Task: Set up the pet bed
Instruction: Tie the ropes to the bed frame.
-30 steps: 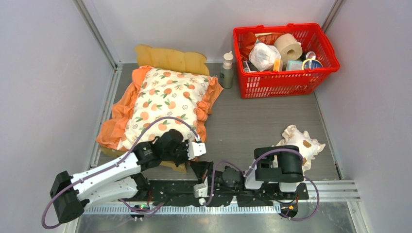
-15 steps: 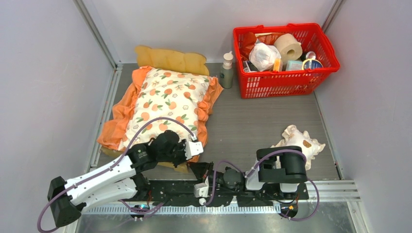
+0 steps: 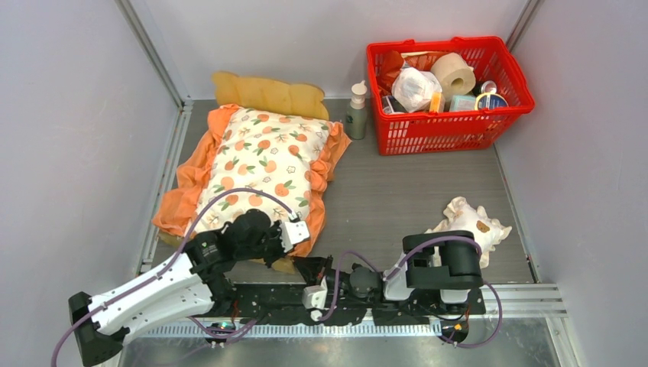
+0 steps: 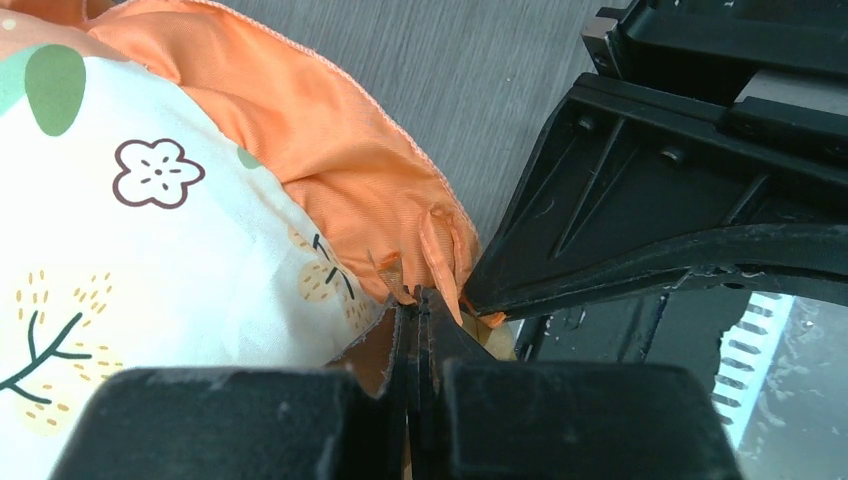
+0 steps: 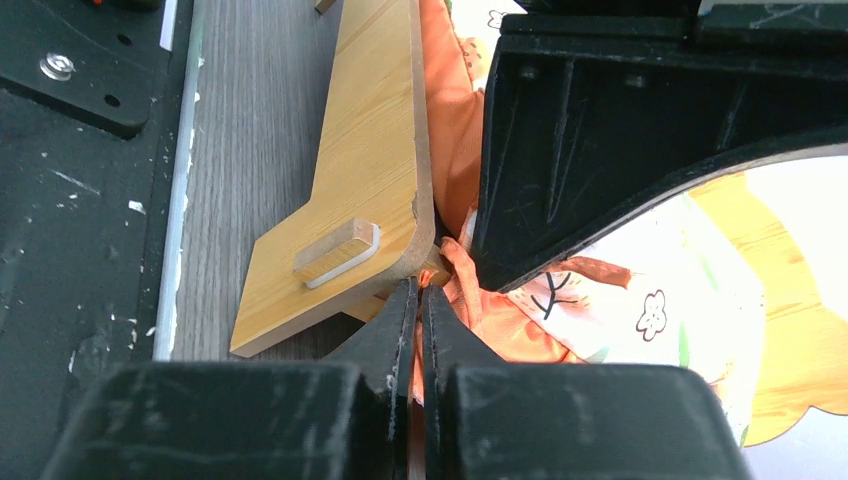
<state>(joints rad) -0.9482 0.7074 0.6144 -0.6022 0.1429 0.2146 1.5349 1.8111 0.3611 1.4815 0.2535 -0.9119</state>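
Note:
The pet bed shows its wavy light-wood headboard [image 3: 267,93] at the far left. Its wooden foot end [image 5: 350,180] is in the right wrist view, and the base is hidden under the cushion. The cream orange-print cushion [image 3: 264,164] with orange ruffles lies on the bed. My left gripper [image 3: 294,231] [image 4: 420,298] is shut on a thin orange tie [image 4: 380,190] at the cushion's near right corner. My right gripper [image 3: 307,267] [image 5: 420,290] is just below it, beside the foot end. It is shut, with a thin orange tie [image 5: 500,320] in its jaws.
A small cream frilled pillow [image 3: 472,223] lies at the near right, beside the right arm. A red basket [image 3: 451,122] of items stands at the back right, with a pump bottle [image 3: 356,111] to its left. Grey walls close in both sides.
The left arm has moved a little. Its gripper rose slightly, and the cushion stayed where it was. The right arm has barely moved.

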